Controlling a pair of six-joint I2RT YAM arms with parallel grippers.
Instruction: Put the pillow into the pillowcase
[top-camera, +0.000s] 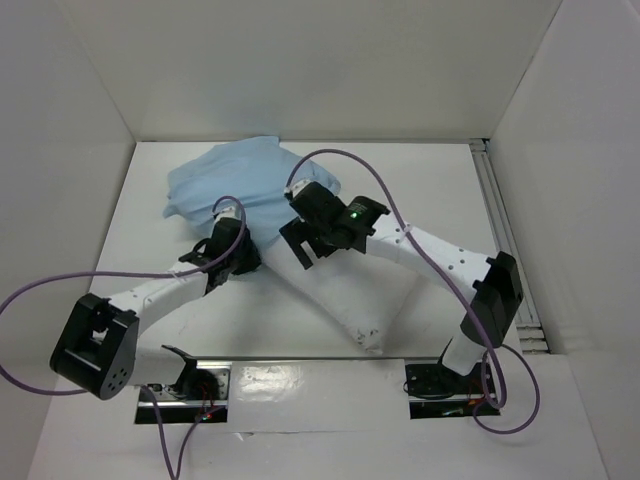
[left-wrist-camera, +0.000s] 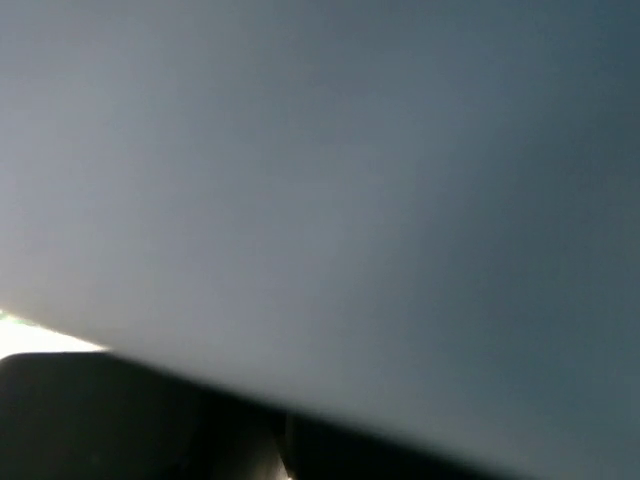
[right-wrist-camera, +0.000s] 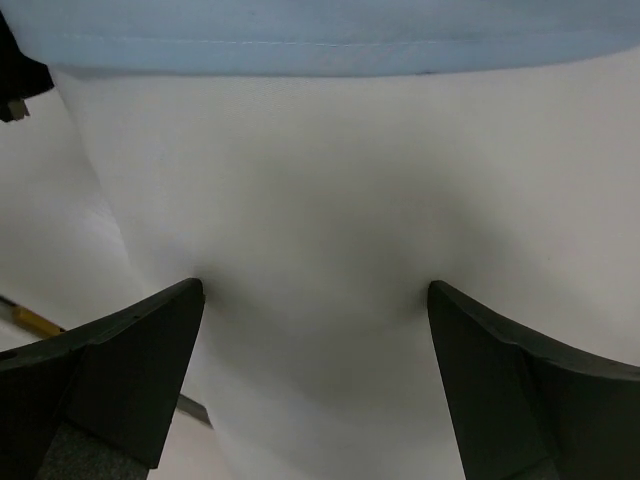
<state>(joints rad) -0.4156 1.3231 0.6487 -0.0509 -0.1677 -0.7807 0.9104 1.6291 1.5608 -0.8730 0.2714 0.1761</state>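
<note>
The pillow (right-wrist-camera: 320, 200) is lying between my right gripper's (right-wrist-camera: 315, 288) wide-spread jaws, its far end sitting inside the pillowcase (right-wrist-camera: 320, 40) mouth just ahead. My left gripper (top-camera: 228, 245) is pressing into that cloth; its jaws are together. I am judging the stuffing half done: next calls for pushing deeper.

We find bare table (top-camera: 440, 190) at the far right. The pillow (top-camera: 350, 295) lies slantwise across the middle, the pillowcase (top-camera: 240, 175) is bunched against the far wall (top-camera: 300, 70) (side walls close both flanks), and the left arm (top-camera: 160, 290) crosses the near left.
</note>
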